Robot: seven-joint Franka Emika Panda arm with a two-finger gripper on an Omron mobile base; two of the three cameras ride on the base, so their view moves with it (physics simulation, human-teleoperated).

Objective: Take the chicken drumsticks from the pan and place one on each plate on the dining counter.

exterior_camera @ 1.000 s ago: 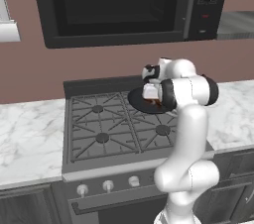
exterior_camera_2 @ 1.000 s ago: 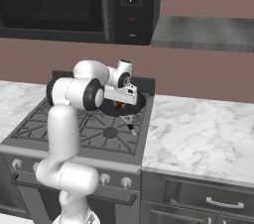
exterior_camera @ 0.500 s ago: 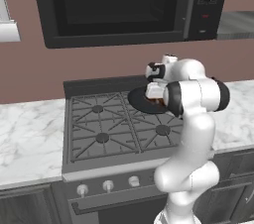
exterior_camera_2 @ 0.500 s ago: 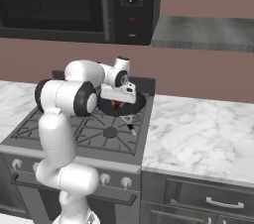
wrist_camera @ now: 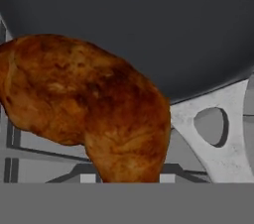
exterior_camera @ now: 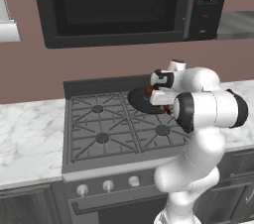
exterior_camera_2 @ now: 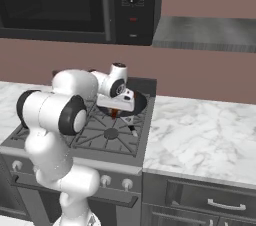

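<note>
You have one reddish-brown roasted chicken drumstick [wrist_camera: 94, 114] close under the hand camera, its plump end spread wide and its narrow end running down toward the bottom edge, where the fingertips are. From that view I judge the pincer [exterior_camera_2: 116, 113] is closed narrow on this drumstick, though the fingertips themselves show only as small light patches on either side of the meat, so treat the hold as likely, not certain.

The flat round black frying pan [exterior_camera: 141, 100] sits on the rear right burner of the grey gas stove [exterior_camera: 101, 126], and in the hand view its dark floor fills the space behind the drumstick, with the pan's edge and the grate showing beside it. The drumstick looks to be raised a little off the pan, over its near edge. In the right base view a small red-brown bit [exterior_camera_2: 114, 113] shows under the white hand, above the pan.

As for progress, you are early: the first drumstick is just coming out. Carrying it to a plate on the dining table, releasing it, returning for the second one and plating that are all left. I cannot tell where the second drumstick lies; the arm hides much of the pan.
</note>
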